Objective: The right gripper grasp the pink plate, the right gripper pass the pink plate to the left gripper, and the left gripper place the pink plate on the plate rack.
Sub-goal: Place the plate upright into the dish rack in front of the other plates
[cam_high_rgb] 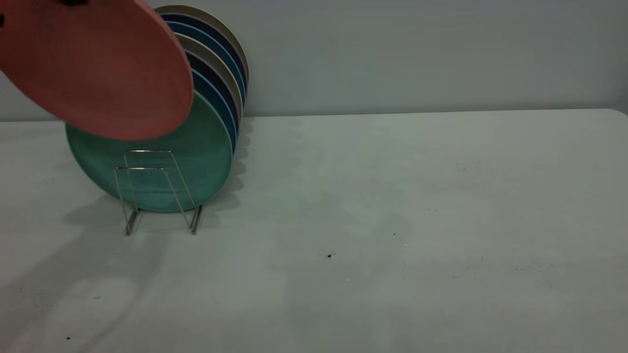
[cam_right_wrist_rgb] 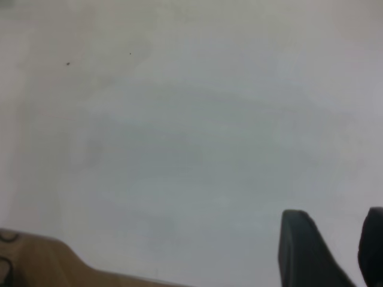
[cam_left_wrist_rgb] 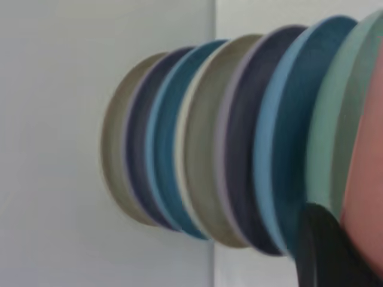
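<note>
Above the plate rack (cam_high_rgb: 159, 191), your left tool (cam_left_wrist_rgb: 326, 251) pinches the pink plate (cam_high_rgb: 93, 66) tilted, overlapping the teal-green plate (cam_high_rgb: 196, 157); the free front loops lie straight below. Your right tool (cam_right_wrist_rgb: 332, 248) hangs spread over bare desk (cam_high_rgb: 392, 220).

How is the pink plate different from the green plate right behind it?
The pink plate hangs in the air, tilted, above the plate rack, while the green plate stands on edge in the rack. The pink plate is salmon-coloured, the green plate teal. The pink plate is apart from the row; the green plate fronts a row of other plates. Both are round and look similar in width.
</note>
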### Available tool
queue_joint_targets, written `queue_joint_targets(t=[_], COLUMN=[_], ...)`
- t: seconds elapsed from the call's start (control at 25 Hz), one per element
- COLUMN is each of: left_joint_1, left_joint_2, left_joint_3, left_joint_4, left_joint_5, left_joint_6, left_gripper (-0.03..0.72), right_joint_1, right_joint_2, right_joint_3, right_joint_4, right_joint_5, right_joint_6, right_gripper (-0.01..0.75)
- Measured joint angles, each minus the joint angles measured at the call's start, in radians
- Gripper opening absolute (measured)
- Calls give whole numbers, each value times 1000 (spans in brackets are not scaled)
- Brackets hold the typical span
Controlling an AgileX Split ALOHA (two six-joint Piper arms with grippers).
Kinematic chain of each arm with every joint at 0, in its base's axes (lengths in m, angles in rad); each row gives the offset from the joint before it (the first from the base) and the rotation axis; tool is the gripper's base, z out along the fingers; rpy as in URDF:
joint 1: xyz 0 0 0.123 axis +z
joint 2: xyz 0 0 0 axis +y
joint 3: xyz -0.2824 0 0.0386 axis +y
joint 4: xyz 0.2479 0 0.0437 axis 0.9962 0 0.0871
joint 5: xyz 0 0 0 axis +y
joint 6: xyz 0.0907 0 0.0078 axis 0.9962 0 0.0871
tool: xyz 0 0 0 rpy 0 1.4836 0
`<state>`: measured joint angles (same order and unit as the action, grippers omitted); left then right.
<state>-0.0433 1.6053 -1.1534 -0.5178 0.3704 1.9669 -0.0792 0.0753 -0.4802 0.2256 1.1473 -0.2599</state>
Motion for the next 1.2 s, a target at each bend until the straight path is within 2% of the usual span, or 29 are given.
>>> queue_joint_targets(t=[0.16, 1.2], left_joint_1=[0, 12], left_joint_2=[12, 89], left_joint_3=[0, 0], left_joint_4=[0, -1], left_joint_5=[36, 23], left_joint_6=[1, 2], left_gripper=[93, 93], right_joint_1=[0, 0], right_joint_2=[0, 0], right_joint_3=[0, 0], right_joint_4=[0, -2], right_joint_5=[0, 0], right_joint_6=[0, 11], right_gripper=[239, 239])
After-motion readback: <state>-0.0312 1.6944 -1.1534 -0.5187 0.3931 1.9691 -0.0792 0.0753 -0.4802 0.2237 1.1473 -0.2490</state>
